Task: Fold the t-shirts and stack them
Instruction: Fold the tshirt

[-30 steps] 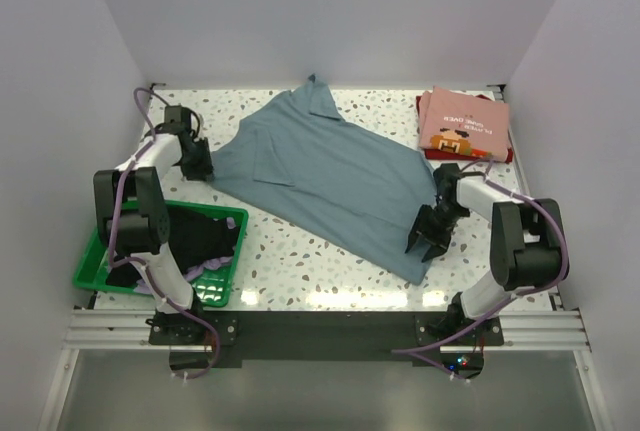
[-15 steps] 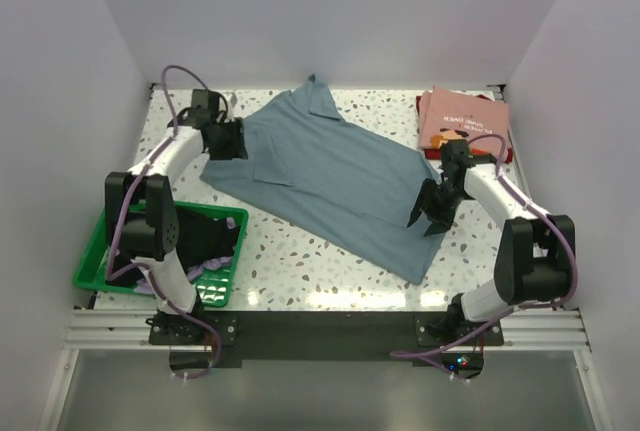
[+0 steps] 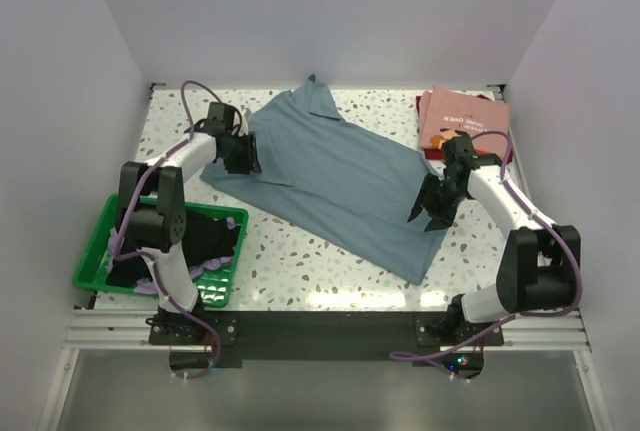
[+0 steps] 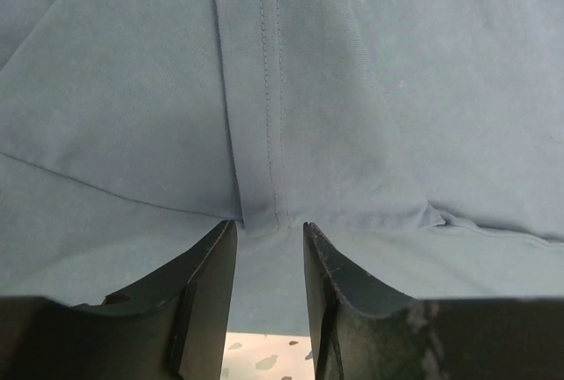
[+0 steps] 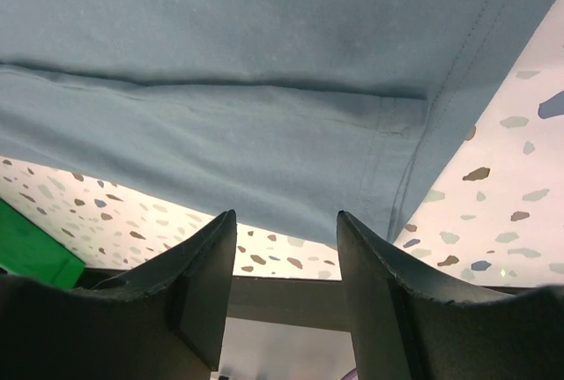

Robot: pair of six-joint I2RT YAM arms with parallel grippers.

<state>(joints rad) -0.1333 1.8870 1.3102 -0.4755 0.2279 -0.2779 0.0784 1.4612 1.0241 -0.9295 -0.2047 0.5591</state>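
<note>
The grey-blue t-shirt (image 3: 330,176) lies spread across the desk (image 3: 300,261), one sleeve seam at the tips of the left claw (image 3: 243,154), whose jaws stand narrowly apart astride it, and its opposite edge at the right claw (image 3: 425,213), whose jaws stand wider, clamping nothing.
</note>
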